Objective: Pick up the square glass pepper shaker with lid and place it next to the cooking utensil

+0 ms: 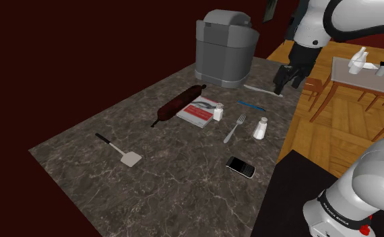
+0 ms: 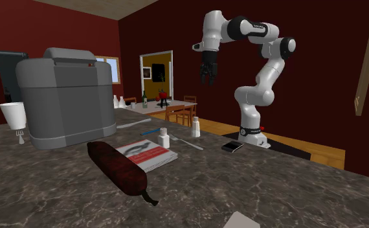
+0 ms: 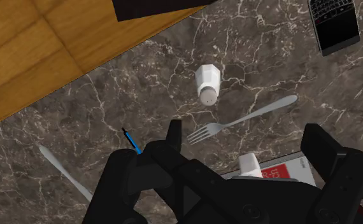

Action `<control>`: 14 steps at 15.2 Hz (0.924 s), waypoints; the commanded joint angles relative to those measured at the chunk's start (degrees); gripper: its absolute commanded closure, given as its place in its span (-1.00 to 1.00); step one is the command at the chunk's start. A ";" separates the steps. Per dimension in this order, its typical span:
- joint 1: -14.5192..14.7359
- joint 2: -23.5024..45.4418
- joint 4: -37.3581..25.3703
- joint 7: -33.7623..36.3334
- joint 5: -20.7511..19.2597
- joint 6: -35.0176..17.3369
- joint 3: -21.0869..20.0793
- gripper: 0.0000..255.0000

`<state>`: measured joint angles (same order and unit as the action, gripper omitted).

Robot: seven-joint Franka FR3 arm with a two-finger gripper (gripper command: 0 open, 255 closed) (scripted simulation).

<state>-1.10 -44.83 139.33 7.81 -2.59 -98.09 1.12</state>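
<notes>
Pepper shaker [image 1: 218,114]: small, white and square-bodied with a lid on top. It stands upright on the counter [image 1: 150,188], touching or just beside the book [image 1: 199,111], at the book's three o'clock in the shoulder view. The counter is dark stone with pale marble veins.

There are two shakers. The second shaker [image 1: 260,128] is taller and white, with a dotted top in the wrist view, and it stands at the first's four o'clock. One silvery fork [image 1: 234,128] lies flat between them.

One spatula [image 1: 120,150] has a thin black handle and a flat, pale, squarish blade. It lies well apart from the pepper shaker, at its eight o'clock.

Other things on the counter:
- one long dark red sausage [image 1: 180,104], lying against the book's far side
- one thin blue pen [image 1: 251,106]
- one black phone [image 1: 240,167] with a keypad
- one bulky grey rounded bin [image 1: 224,48] at the counter's far end

The gripper [image 1: 288,79] hangs in the air at the pepper shaker's two o'clock, over the counter's edge. Its black fingers are spread apart with nothing between them.
</notes>
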 commanded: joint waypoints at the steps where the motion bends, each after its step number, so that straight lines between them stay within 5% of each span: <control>1: 0.00 0.00 0.00 0.00 0.00 0.00 0.00 -1.00; 14: 1.44 29.64 -11.08 0.63 0.48 -16.06 -1.29 -1.00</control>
<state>0.23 -17.60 129.38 8.36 -2.12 -113.06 -0.04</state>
